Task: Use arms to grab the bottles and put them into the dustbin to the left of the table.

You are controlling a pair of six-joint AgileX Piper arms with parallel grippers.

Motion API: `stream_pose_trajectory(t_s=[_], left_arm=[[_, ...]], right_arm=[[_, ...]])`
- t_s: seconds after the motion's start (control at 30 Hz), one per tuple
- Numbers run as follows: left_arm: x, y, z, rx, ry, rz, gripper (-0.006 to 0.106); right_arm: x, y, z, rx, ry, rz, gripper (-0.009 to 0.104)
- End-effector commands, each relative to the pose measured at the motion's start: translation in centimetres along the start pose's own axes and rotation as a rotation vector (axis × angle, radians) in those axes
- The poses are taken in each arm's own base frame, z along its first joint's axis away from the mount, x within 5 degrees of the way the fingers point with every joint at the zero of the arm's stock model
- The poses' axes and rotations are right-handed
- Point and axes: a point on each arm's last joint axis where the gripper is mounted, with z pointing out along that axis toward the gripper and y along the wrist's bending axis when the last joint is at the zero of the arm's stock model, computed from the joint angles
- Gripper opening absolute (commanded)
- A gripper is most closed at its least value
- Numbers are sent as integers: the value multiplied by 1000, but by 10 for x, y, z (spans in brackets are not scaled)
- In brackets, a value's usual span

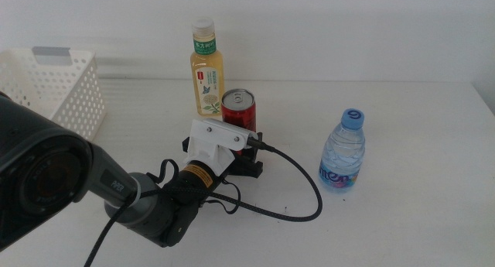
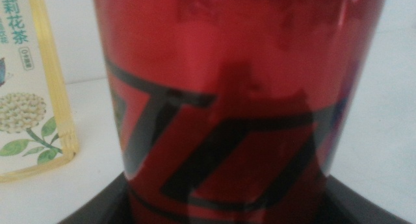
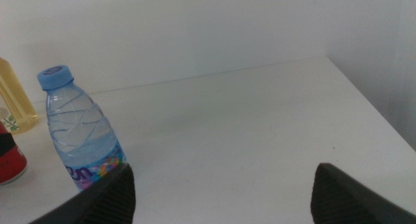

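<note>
Middle view: the left gripper [image 1: 246,147] reaches in from the lower left to the red can [image 1: 238,110] at centre frame, its jaws at the can's base; whether they press it cannot be told. The can stands upright, just in front of the upright tea bottle [image 1: 206,70]. The water bottle [image 1: 343,152] stands alone at right with open table [image 1: 402,120] around it. The dustbin [image 1: 58,89] sits at the left edge, partly cut off.

Left wrist view: the can [image 2: 234,100] fills the frame, its top cropped; the tea bottle [image 2: 29,100] shows at the left edge.

Right wrist view: the right gripper [image 3: 221,195] has its jaws wide apart over bare table [image 3: 260,133]; the water bottle [image 3: 81,136] stands upright at left.
</note>
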Motion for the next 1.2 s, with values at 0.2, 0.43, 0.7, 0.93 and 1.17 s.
stream_pose_trajectory(t_s=[0.2,0.43,0.7,0.93,1.17], left_arm=[[-57,-3,-34,-23,-34,-30,12],[-132,-13,-83,-8,211,62,12],[-204,-19,-133,21,329,187,12],[-252,39,-151,-160,561,74,12],[-277,118,-168,-327,809,19,12]], right_arm=[[0,0,0,6,-12,-13,90],[0,0,0,6,-12,-13,90],[0,0,0,6,-12,-13,90],[0,0,0,6,-12,-13,90],[0,0,0,6,-12,-13,90]])
